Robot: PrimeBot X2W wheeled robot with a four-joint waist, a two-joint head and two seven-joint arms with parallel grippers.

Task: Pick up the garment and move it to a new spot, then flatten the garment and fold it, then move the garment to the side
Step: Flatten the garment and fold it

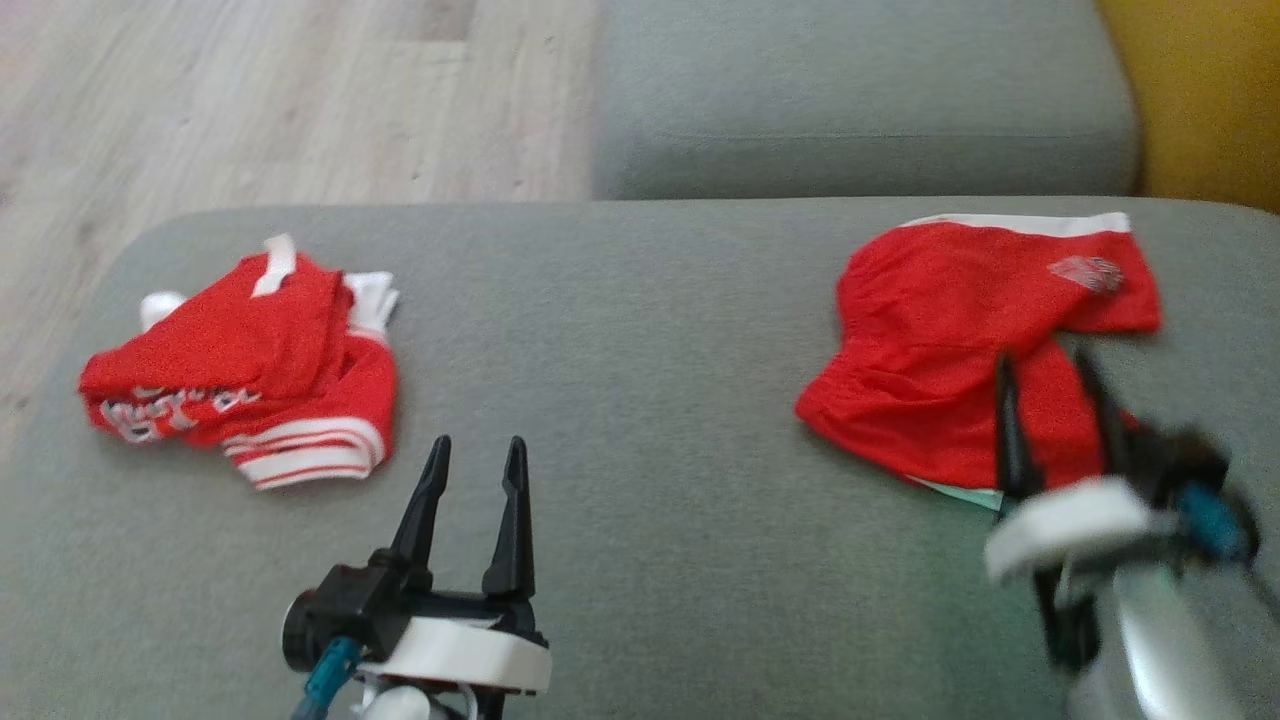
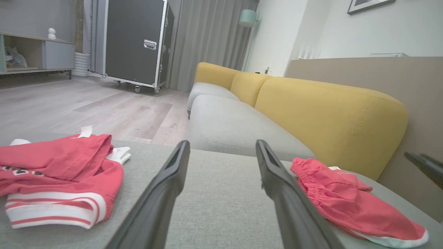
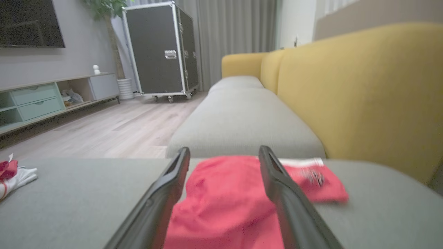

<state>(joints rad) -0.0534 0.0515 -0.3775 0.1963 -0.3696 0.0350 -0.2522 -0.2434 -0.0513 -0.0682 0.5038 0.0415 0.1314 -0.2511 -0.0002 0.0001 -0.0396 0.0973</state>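
A red garment (image 1: 950,340) with a white band and a small logo lies loosely folded on the right of the grey cushion (image 1: 640,300). My right gripper (image 1: 1043,358) hovers over its near edge, blurred, jaws open with nothing between them. In the right wrist view the garment (image 3: 225,197) spreads under and between the open fingers (image 3: 277,180). A second red garment (image 1: 240,370) with white striped trim lies crumpled at the left. My left gripper (image 1: 475,450) stands open over bare cushion between the two, and in the left wrist view both pieces flank its fingers (image 2: 166,186).
The cushion's left edge drops to a wooden floor (image 1: 250,100). Another grey seat cushion (image 1: 860,90) lies beyond, with a yellow backrest (image 1: 1200,90) at the right. A black wheeled case (image 2: 135,41) stands far across the room.
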